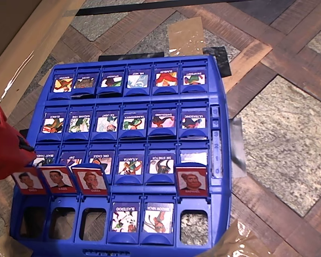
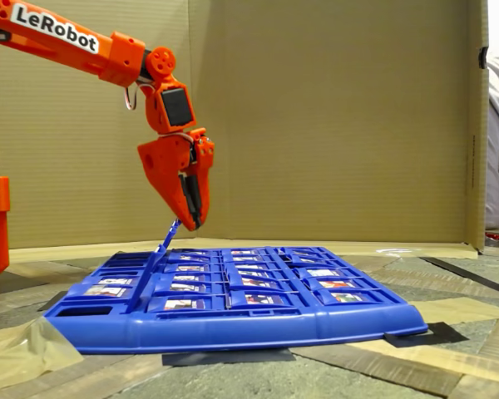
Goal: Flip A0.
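- Cardboard walls (image 2: 333, 116) stand behind a tabletop (image 1: 289, 123) patterned in wood planks and stone squares.
- Orange gripper (image 2: 193, 223), hanging from the arm lettered "LeRobot", points down over the far left part of the board in the fixed view. Its two fingers are drawn close, with a narrow dark slit between them.
- In the overhead view the gripper (image 1: 22, 145) enters from the left edge, just above the left end of the bottom row.
- Its tip meets the upper edge of A0 (image 2: 170, 235), which leans tilted above the board. I cannot tell whether the fingers pinch that edge or merely touch it.
- From overhead, A0 (image 1: 29, 181) looks to be the leftmost raised tile of the bottom row, with its red frame and dark-haired portrait facing up and its compartment open below.
- Just to its right, two more red-framed portrait tiles (image 1: 59, 179) (image 1: 91, 179) stand raised side by side over open compartments.
- Next in that row, two blue cartoon tiles (image 1: 124, 217) lie flat, captioned "BLASTEROID" and "SHADOW NINJA".
- At the row's right end another red portrait tile (image 1: 191, 181) stands raised.
- Three upper rows of the blue game board (image 1: 219, 96) hold six blue-framed cartoon tiles each, all lying flat.
- Black tape (image 2: 416, 335) sits at the board's near right corner, clear tape (image 1: 187, 35) on the table beyond its top edge.
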You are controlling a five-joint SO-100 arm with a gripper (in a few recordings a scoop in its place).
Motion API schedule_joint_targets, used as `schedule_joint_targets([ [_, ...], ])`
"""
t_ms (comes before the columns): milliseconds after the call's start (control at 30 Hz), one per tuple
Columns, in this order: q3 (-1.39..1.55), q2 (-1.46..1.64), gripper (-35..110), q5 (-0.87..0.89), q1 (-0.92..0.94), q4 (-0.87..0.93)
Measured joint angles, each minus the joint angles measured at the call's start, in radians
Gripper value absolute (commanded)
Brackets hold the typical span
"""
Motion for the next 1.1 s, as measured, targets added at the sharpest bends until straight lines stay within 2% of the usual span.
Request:
schedule_joint_targets([
  [233,0.064,0.066,0,0.0,-0.031,0.002],
  [867,0.512,0.655,0,-0.081,-0.083,-0.028],
  [1100,0.528,0.753,0,-0.074,-0.086,-0.044],
])
